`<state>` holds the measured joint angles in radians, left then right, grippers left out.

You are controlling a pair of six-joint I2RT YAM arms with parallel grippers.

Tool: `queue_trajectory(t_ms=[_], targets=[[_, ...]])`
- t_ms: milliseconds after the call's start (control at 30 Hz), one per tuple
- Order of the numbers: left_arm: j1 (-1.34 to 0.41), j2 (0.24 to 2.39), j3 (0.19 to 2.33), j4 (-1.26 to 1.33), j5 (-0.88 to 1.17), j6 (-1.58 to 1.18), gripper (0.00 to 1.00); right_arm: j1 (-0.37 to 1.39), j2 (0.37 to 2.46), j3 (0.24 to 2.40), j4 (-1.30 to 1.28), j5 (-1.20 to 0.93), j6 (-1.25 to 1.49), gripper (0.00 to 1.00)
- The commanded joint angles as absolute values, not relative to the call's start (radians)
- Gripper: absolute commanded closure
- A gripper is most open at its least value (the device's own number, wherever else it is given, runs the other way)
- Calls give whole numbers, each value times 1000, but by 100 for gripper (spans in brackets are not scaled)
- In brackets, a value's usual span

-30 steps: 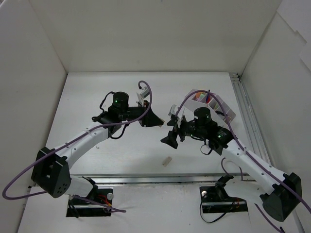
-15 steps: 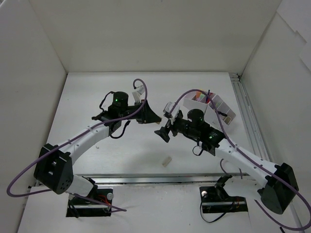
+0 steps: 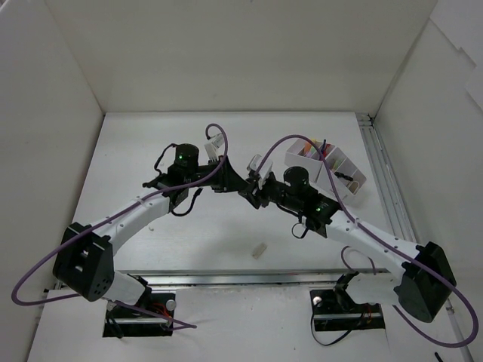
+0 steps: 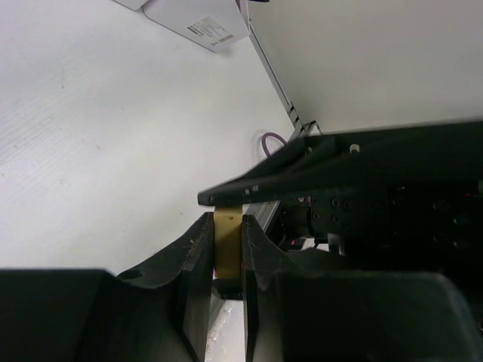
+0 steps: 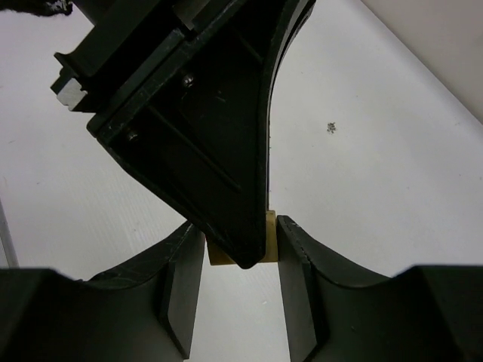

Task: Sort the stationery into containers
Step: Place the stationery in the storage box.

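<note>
A small beige eraser (image 4: 226,241) is clamped between the fingers of my left gripper (image 3: 240,183), held above the middle of the table. My right gripper (image 3: 253,190) meets it tip to tip from the right. In the right wrist view the right gripper (image 5: 240,235) has its jaws pressed on both sides of the same eraser (image 5: 270,237), with a left finger (image 5: 219,151) lying across it. A second beige eraser (image 3: 259,250) lies on the table near the front edge. The white divided tray (image 3: 341,175) stands at the back right with coloured markers (image 3: 309,151) in it.
White walls close off the left, back and right. A metal rail (image 3: 381,185) runs along the table's right side, and another crosses the front (image 3: 249,279). Purple cables loop over both arms. The tray's labelled side (image 4: 200,23) shows at the top of the left wrist view.
My right arm has swung left up to the left gripper, and its jaws have narrowed onto the eraser held there. The left gripper has stayed shut on the eraser and barely shifted.
</note>
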<state>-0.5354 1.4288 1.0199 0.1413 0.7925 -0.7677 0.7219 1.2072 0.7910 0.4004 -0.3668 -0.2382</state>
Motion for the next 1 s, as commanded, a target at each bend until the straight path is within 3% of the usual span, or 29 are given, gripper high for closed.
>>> queue_trajectory(t_ms=[0, 67, 200, 333, 533, 700, 767, 867, 900, 933, 967], targets=[[-535, 1404, 1032, 216, 827, -773, 100, 730, 1215, 851, 491, -341, -233, 65], [-535, 1397, 1029, 221, 830, -770, 100, 727, 1219, 861, 473, -334, -239, 65], [-535, 1378, 1026, 219, 828, -764, 100, 730, 1236, 896, 416, -304, -256, 54], [-535, 1374, 1022, 218, 824, -762, 100, 730, 1236, 893, 429, -328, -258, 54], [-535, 1374, 1015, 236, 839, -762, 99, 730, 1235, 893, 428, -305, -253, 83], [-535, 1362, 1023, 221, 838, -738, 73, 732, 1224, 900, 417, -227, -262, 93], [-535, 1358, 1029, 201, 827, -724, 68, 733, 1226, 910, 407, -201, -264, 95], [-535, 1347, 1042, 181, 818, -703, 47, 727, 1235, 917, 397, -176, -265, 96], [-526, 1345, 1043, 166, 810, -696, 34, 723, 1235, 919, 396, -172, -265, 96], [-516, 1342, 1048, 152, 805, -686, 34, 716, 1235, 920, 387, -173, -262, 96], [-515, 1339, 1051, 132, 799, -683, 20, 707, 1238, 923, 382, -175, -258, 96]])
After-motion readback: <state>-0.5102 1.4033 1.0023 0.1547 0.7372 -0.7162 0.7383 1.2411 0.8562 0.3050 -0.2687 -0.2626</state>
